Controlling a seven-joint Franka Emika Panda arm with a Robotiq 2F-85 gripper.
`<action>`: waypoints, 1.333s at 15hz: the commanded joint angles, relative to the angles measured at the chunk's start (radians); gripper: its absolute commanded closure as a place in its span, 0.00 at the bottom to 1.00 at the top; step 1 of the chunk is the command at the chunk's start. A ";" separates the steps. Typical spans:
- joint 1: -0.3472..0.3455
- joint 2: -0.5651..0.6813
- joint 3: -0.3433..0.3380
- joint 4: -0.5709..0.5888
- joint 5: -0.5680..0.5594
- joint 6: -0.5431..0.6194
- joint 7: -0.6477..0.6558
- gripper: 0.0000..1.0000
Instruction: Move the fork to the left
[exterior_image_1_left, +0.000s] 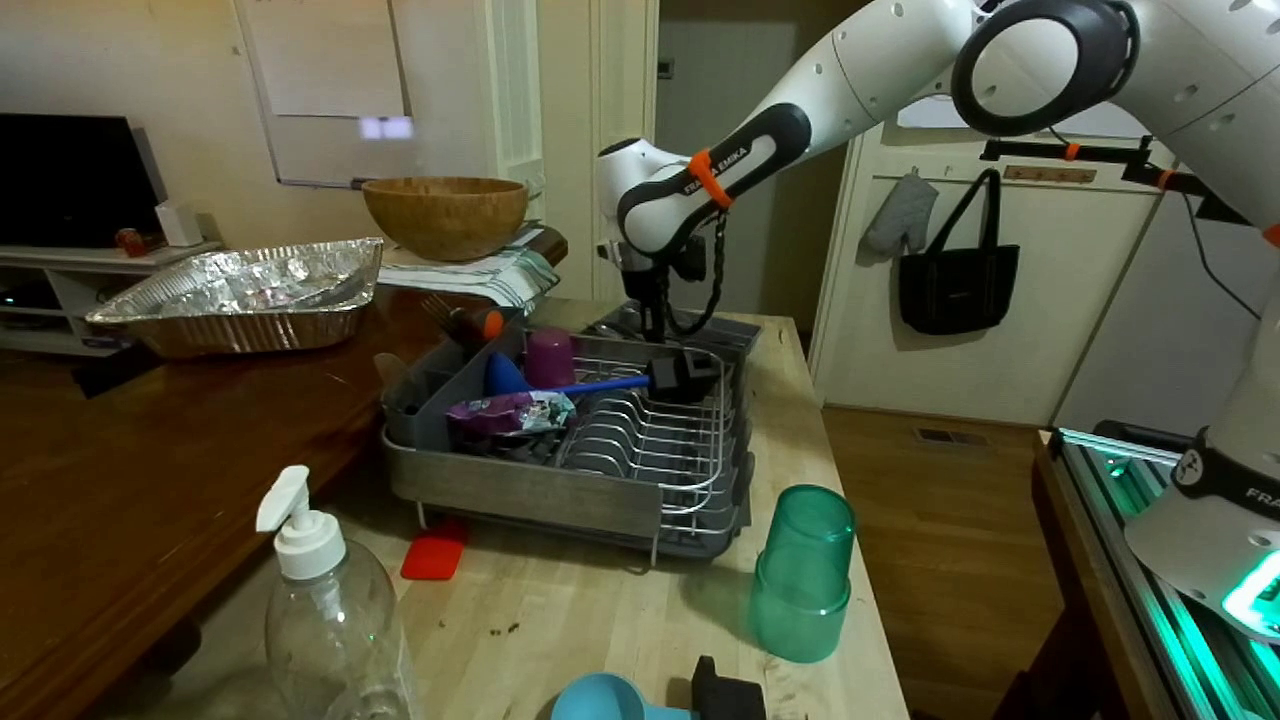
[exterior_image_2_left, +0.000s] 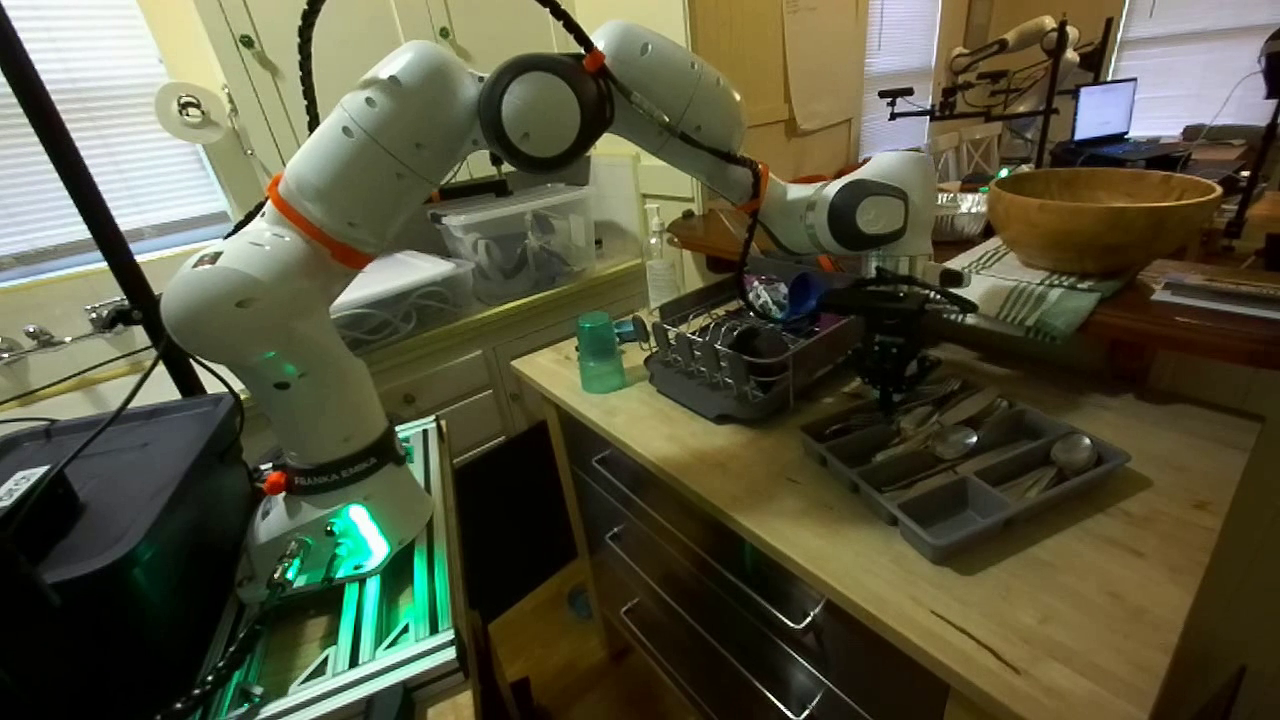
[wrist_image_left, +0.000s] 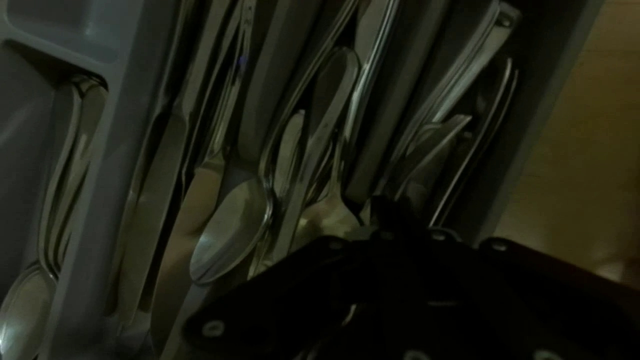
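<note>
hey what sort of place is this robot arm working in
Most likely a kitchen: there's a divided grey plastic cutlery tray, a grey dish rack with silvery wire inside, and cream-coloured panelled cabinets behind the arm.

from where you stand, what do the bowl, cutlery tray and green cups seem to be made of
The bowl looks like wood with a soft sheen, given its mottled brown tone. The cutlery tray seems matte grey plastic, going by its rounded, moulded compartments. The green cups look smooth and see-through: plastic or glass, I can't tell.
</note>
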 joint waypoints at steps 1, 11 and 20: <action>-0.038 -0.135 0.043 -0.117 0.065 0.013 -0.021 0.99; -0.073 -0.354 0.046 -0.274 0.159 -0.053 -0.053 0.99; -0.098 -0.516 0.110 -0.509 0.243 0.194 -0.294 0.99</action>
